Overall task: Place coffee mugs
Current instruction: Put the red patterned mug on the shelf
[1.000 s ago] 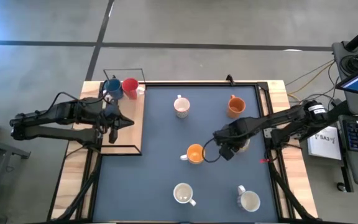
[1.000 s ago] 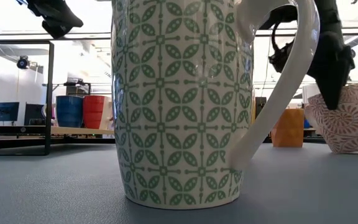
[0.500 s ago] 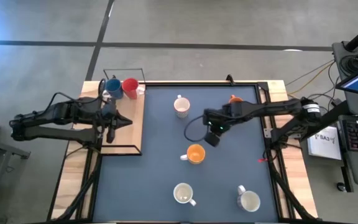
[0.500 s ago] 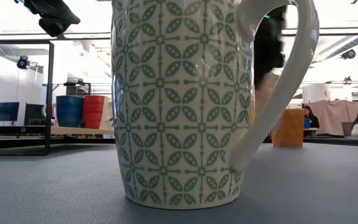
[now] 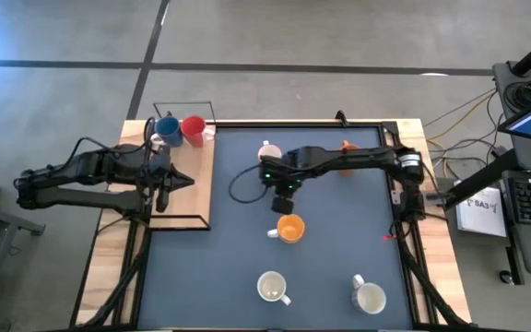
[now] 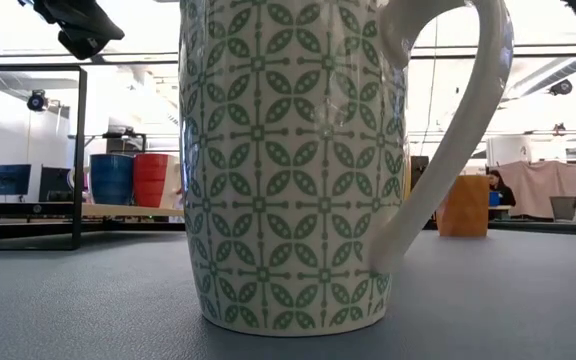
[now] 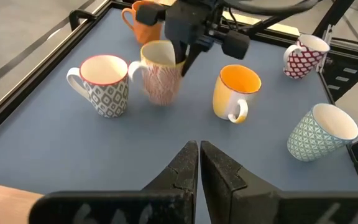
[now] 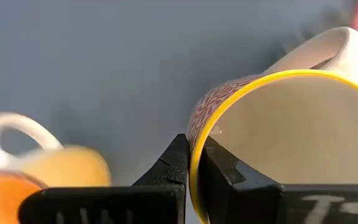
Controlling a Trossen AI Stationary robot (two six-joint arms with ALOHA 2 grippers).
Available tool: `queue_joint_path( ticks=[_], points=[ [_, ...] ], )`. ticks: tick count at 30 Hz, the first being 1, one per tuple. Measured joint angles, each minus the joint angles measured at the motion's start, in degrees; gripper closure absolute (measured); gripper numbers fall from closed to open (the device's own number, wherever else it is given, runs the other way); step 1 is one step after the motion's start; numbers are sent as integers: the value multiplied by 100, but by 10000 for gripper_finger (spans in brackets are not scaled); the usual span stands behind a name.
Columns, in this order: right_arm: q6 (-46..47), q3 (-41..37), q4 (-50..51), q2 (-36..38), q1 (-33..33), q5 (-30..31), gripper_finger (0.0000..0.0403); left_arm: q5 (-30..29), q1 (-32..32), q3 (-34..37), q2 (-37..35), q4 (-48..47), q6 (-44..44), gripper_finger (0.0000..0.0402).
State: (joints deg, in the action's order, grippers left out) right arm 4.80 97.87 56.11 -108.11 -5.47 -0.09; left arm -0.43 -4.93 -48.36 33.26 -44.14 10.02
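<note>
- High view: right gripper (image 5: 282,187) reaches across to mid-table, carrying a mug (hidden under the wrist here). An orange mug (image 5: 289,228) sits on the mat at abt 6 o'clock from it, close; a white mug (image 5: 267,152) at abt 11 o'clock, near. Wooden shelf board (image 5: 192,175) w/ blue mug (image 5: 166,127) and red mug (image 5: 194,127) lies at 9 o'clock from the right gripper – prob. the drop zone, so the carry runs toward 9. Left gripper (image 5: 166,184) waits over that board, nearer the shelf than the right arm.
- Low view: green-patterned mug (image 6: 293,160) fills the frame, upright, handle at 3 o'clock. Blue and red mugs touch side by side far back at 9 o'clock. Carried mug not visible here.
- Left wrist view: left gripper's own fingers (image 7: 219,171) pressed together, empty. Beyond them the right gripper holds a pink-patterned mug (image 7: 161,76) by its rim; can't tell if it's clear of the mat. It's just beside the diamond-pattern mug (image 7: 104,85); orange mug to its other side, apart.
- Right wrist view: right fingers (image 8: 174,163) clamped on the yellow-edged rim wall of the pink-patterned mug, one inside, one outside; handle points away from the jaws, on the far side.
- Judgement: the mug's axis is near vertical and the grip is off-centre, so it may swing in transit.
</note>
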Motion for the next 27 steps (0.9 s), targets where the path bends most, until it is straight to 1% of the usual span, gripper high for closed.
queue_joint_path(
  ticks=[6,11,17,20,27],
  points=[
    [-470,797,-69,-674,6,-206,390,0,1,0,18,-21,1,401],
    [-756,1337,-71,-1067,8,-341,390,0,0,8,105,-152,15,401],
    [-919,1623,-189,-1417,21,-710,388,0,2,10,339,-151,-42,401],
    [-936,1616,-241,-1493,30,-782,375,0,2,15,471,-151,-68,401],
    [-936,1598,-322,-1522,97,-783,322,-1,2,17,656,-104,-440,401]
  ],
)
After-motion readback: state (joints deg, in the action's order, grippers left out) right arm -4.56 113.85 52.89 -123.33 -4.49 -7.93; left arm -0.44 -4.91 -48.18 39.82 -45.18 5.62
